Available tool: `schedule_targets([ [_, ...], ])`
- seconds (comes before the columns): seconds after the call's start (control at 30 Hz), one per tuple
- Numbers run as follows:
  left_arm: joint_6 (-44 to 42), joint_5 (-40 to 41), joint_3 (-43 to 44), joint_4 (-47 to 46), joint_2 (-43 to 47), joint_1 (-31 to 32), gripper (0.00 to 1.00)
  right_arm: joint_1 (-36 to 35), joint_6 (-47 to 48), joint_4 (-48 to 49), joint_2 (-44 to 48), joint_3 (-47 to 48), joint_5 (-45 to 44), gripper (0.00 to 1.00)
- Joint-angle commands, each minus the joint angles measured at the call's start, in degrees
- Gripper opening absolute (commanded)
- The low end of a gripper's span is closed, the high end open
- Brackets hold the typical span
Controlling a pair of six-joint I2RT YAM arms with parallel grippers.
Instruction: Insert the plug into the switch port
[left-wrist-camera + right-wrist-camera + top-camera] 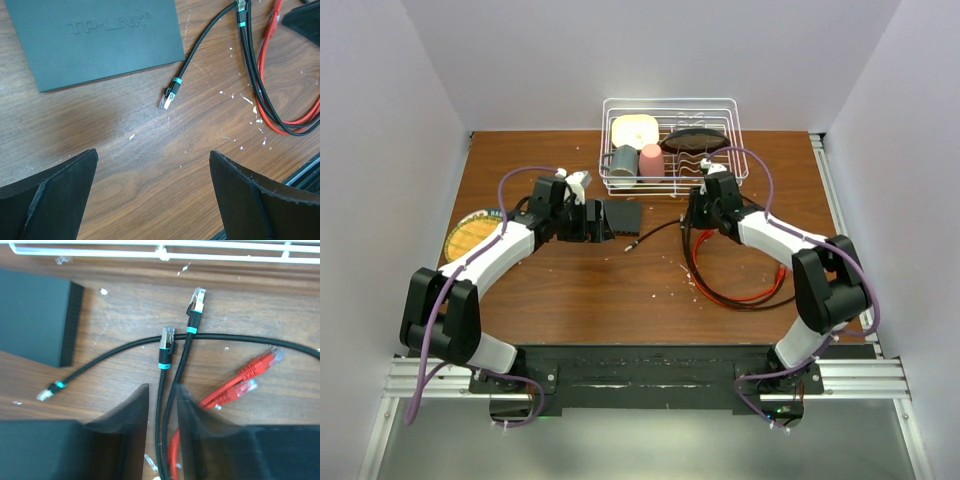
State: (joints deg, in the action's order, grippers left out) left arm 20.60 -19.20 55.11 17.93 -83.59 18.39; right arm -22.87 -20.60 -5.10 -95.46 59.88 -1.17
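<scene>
Two black cables (161, 377) are straddled by the narrow right end effector (163, 390) (left end effector (153, 155) wide), so both may be pinched together.

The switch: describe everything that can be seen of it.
The switch is a thin, flat, matte dark box, plastic by its look, with TP-LINK embossed on its top. It lies flat, top up, on the wooden table. In the right wrist view one narrow side looks finely ribbed; its sockets cannot be made out. The nearest plug lies just off one corner, apart from it. Only the table touches it.
</scene>
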Motion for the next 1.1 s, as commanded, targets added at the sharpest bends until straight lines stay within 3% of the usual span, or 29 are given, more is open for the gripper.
schedule_targets([
  [0.0,1.1,-1.6,0.1,-1.6,0.0,-0.4,0.99,-0.4,0.4,-0.2,-4.5,0.8,-0.7,0.58],
  [0.1,1.0,-1.5,-0.2,-1.5,0.6,-0.4,0.99,-0.3,-1.0,0.1,-6.0,1.5,-4.5,0.58],
  [0.2,0.8,-1.3,-0.3,-1.2,0.8,-0.4,0.99,-0.3,-1.8,0.3,-8.1,2.4,-5.6,0.46],
  [0.43,0.6,-0.9,-0.4,-0.9,1.0,-0.4,0.99,-0.8,-1.4,1.1,-12.7,4.2,-6.0,0.41],
  [0.6,0.8,-1.0,-0.6,-1.0,1.2,-0.4,0.99,-3.7,-0.7,-1.0,-15.9,5.5,-11.3,0.37],
  [0.67,0.7,-0.9,-0.7,-1.0,1.3,-0.5,0.99,-4.6,-0.9,-4.4,-17.6,6.8,-14.3,0.30],
  [0.77,0.7,-0.7,-0.7,-0.8,1.7,-0.4,0.99,-5.7,-1.9,-8.2,-20.9,9.3,-18.4,0.02],
  [1.07,0.9,0.1,-0.4,-1.1,2.7,-0.4,0.99,-5.7,1.2,-7.7,-6.9,3.9,-15.1,0.00],
])
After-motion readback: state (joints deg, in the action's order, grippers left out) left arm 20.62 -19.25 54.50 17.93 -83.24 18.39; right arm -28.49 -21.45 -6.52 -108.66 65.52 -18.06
